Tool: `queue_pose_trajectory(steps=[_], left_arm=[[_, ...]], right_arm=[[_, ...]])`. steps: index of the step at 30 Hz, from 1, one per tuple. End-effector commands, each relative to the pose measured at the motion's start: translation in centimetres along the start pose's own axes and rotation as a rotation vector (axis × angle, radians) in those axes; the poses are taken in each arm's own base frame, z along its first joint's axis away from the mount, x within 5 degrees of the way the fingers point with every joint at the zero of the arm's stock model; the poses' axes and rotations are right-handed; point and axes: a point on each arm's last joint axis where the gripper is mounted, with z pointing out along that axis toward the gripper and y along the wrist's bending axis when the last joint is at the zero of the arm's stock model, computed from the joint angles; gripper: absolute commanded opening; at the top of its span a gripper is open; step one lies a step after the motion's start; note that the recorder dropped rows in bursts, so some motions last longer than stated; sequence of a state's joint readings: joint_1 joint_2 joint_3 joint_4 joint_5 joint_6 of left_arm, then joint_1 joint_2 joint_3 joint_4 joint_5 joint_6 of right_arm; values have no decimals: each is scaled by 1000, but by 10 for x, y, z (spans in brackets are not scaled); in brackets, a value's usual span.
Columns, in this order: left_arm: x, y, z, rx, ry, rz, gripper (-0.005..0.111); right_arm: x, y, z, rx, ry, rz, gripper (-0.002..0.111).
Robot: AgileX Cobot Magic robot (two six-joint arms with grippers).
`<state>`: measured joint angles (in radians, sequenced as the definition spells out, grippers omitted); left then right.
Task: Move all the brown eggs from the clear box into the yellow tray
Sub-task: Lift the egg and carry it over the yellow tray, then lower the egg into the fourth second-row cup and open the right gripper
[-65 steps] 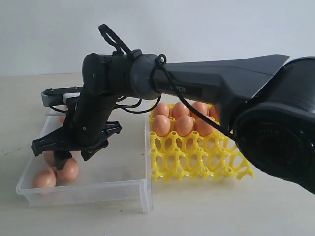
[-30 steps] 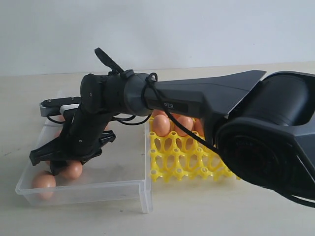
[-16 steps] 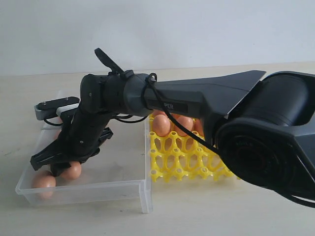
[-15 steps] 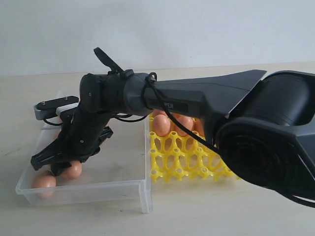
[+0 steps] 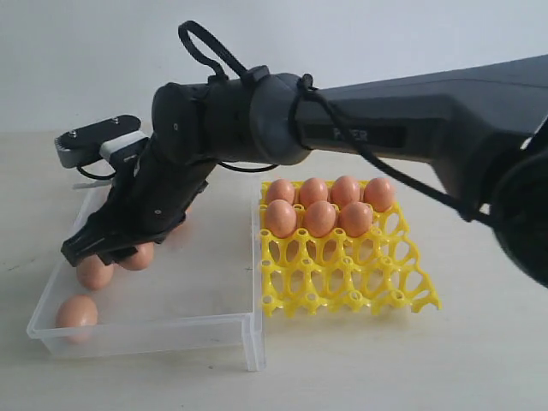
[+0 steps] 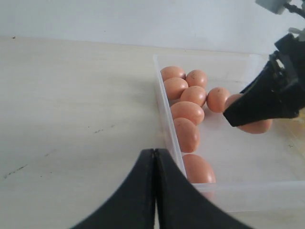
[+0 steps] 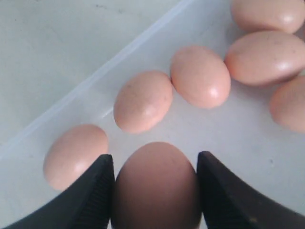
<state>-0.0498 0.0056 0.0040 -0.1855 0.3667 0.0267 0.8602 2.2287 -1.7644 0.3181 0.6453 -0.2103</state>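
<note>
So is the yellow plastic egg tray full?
No, the yellow tray has bare front cups; brown oval eggs sit only in back rows.

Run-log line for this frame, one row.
right tool: shut on brown egg, over clear box | left tool: shut, outside box | yellow tray: seven brown eggs seated

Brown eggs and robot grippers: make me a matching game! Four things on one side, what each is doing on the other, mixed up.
1. right gripper
2. left gripper
3. bright yellow plastic lattice tray
4. clear shallow plastic box

A. loose smooth brown oval eggs lie in it
B. shut, holding nothing
C. eggs sit in its far cups
D. one egg between its fingers

Pairs: 1-D, 2-B, 3-C, 4-A
</note>
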Motion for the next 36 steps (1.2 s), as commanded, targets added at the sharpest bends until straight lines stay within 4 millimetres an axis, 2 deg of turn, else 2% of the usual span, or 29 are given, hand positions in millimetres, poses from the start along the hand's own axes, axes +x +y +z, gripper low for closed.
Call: queue_pose_trajectory(steps=[1,4,9,12,16,21,24,29,30,36], left_arm=[[-2,0,-1,1,-13,1,0],[-2,0,-1,1,-13,1,0],[-2,0,-1,1,-13,1,0],[-2,0,-1,1,-13,1,0],[-2,0,-1,1,-13,1,0],[-2,0,-1,1,-13,1,0],[-2,0,-1,1,-13,1,0],[-2,0,-1,1,-13,1,0],[-2,0,-1,1,-13,1,0],[-2,0,-1,1,-13,1,0]], right_arm=[[17,0,-26,43,-71,-35,0],[30,-3,-51,82,-160,-29,0],[45,-10,-110,152,-374,-11,0],[57,-23,-135,205,-466,15,0],[78,-49,-152,274,-483,74,0],[107,-99,-158,385,-441,195,0],[119,-124,-163,447,-448,253,0],[129,-154,-164,514,-450,321,0],[135,-163,-159,528,-432,341,0],[151,-183,-129,545,-360,385,0]])
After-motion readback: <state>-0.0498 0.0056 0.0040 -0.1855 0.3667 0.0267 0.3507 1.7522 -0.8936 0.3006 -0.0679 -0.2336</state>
